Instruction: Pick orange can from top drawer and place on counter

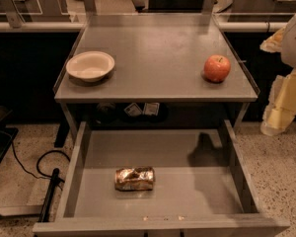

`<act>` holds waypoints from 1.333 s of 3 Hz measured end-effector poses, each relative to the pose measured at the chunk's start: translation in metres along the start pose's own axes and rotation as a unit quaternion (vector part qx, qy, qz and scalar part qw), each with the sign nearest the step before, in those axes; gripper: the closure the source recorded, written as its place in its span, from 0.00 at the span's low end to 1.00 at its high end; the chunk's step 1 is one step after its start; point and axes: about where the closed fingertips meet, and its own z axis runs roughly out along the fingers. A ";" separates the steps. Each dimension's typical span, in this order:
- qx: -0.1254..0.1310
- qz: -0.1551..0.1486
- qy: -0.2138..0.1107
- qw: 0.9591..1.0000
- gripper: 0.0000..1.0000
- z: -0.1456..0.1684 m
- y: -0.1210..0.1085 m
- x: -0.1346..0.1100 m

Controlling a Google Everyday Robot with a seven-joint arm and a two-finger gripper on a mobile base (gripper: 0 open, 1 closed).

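- The can (pixel 134 178) lies on its side on the drawer floor, a little left of the middle and nearer the front panel than the back. It is crushed, golden-orange with brown patches.
- The drawer (pixel 79 167) stands open below the counter. It is grey, wide and shallow, with low side walls. A dark shadow (pixel 207 154) falls on the right part of its floor, apart from the can.
- The counter (pixel 158 48) is a flat grey top with raised side rims. A pale bowl (pixel 90 65) sits near its left front corner and a red-orange apple (pixel 217 68) near its right front edge, well apart from each other.
- The gripper (pixel 282 100) hangs at the right edge of the view, outside the counter's right front corner and over the floor, well apart from the can. It is wide open.
- The floor (pixel 281 181) is speckled stone. A black cable (pixel 39 167) loops on it left of the drawer.
- A pale rail (pixel 29 26) runs behind the counter, with more grey furniture beyond.
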 end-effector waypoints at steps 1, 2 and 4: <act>0.001 0.000 0.000 1.000 0.00 0.000 0.000 0.000; -0.005 -0.017 -0.015 1.000 0.00 0.014 0.012 -0.018; -0.043 -0.055 -0.052 0.996 0.00 0.049 0.047 -0.063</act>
